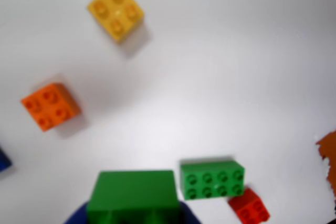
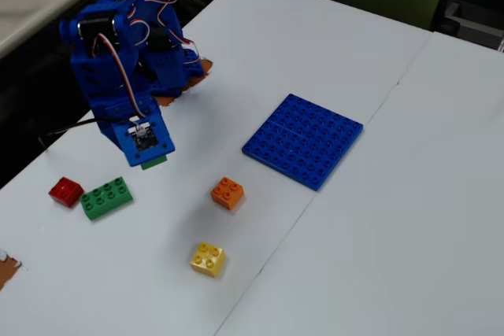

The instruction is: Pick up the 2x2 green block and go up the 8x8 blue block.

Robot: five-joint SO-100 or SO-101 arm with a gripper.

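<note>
My blue gripper is shut on the 2x2 green block, which fills the bottom middle of the wrist view. In the fixed view the gripper holds the block above the table at the left, over the white surface near the long green brick. The 8x8 blue block lies flat at the table's middle, well to the right of the gripper and apart from it. A blue sliver at the wrist view's left edge may be its corner.
A long green brick and a red brick lie left of the gripper in the fixed view, right of it in the wrist view. An orange brick and a yellow brick lie in front of gripper and baseplate. The table's left edge is close.
</note>
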